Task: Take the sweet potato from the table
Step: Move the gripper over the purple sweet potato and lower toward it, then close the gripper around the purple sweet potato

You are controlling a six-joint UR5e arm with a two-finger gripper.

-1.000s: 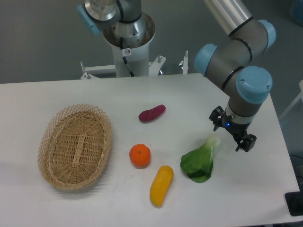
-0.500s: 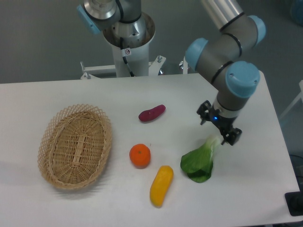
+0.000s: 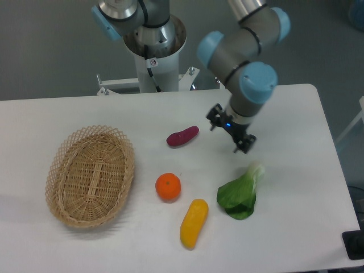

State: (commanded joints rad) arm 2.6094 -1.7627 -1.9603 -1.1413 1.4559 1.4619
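The sweet potato (image 3: 182, 136) is a small reddish-purple tuber lying on the white table (image 3: 68, 114) near the middle. My gripper (image 3: 230, 135) hangs from the arm to the right of it, above the table, with its two fingers spread apart and nothing between them. It is about a hand's width from the sweet potato and does not touch it.
A wicker basket (image 3: 91, 175) lies at the left. A round orange (image 3: 168, 187) and a yellow-orange oblong vegetable (image 3: 194, 223) lie in front of the sweet potato. A leafy green (image 3: 239, 194) lies below the gripper. The robot base (image 3: 153, 51) stands at the back.
The gripper has moved left and back, from beside the leafy green toward the sweet potato. The objects on the table have not moved.
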